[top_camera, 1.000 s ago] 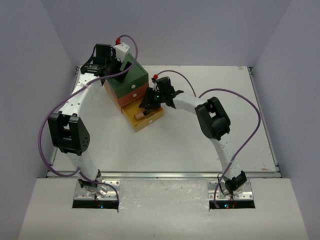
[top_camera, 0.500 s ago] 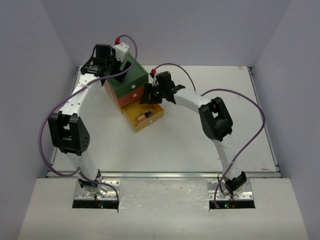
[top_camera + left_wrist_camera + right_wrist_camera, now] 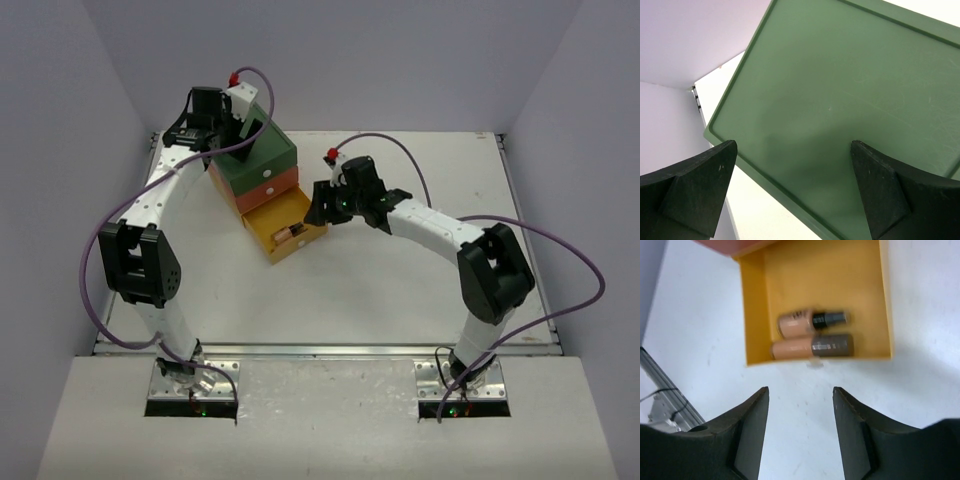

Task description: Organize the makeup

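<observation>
The makeup I can see is two slim tan tubes with dark caps, one (image 3: 802, 323) beside the other (image 3: 810, 346), lying side by side in the pulled-out yellow drawer (image 3: 830, 275) of the drawer chest (image 3: 265, 160). From above they show as a small tan shape, the tubes (image 3: 290, 232). My right gripper (image 3: 800, 392) is open and empty over the bare table just in front of the drawer; in the top view the right gripper (image 3: 318, 207) sits at the drawer's right. My left gripper (image 3: 792, 150) is open above the chest's green top (image 3: 840, 100).
The chest stands at the table's back left, green on top, an orange drawer (image 3: 268, 190) shut below it and the yellow drawer (image 3: 300, 215) sticking out toward the front right. White table (image 3: 400, 290) stretches to the right and front.
My right gripper has drawn back to the right, off the yellow drawer, and its arm has swung outward. The left arm has not moved.
</observation>
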Action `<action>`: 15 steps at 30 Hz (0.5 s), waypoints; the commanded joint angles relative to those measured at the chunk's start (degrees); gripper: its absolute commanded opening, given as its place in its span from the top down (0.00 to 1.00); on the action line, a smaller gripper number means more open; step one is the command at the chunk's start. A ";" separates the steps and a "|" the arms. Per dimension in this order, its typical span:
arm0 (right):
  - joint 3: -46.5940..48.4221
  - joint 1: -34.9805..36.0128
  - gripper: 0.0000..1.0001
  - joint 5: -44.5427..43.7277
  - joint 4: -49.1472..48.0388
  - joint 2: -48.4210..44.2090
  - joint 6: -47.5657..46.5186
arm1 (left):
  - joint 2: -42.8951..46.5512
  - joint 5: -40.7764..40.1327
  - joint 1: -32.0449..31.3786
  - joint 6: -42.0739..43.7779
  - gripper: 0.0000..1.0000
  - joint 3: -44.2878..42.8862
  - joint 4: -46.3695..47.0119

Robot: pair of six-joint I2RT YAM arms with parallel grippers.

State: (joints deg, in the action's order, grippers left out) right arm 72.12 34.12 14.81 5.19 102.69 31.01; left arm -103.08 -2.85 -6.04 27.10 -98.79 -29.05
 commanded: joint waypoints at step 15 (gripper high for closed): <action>-13.11 4.18 0.51 -4.98 -15.98 5.22 13.14 | -2.70 -2.02 1.97 -0.41 0.03 -0.05 -2.01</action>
State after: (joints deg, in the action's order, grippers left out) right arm 56.47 37.51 10.55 -6.20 105.30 41.07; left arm -104.15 -3.03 -5.48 26.50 -99.57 -28.09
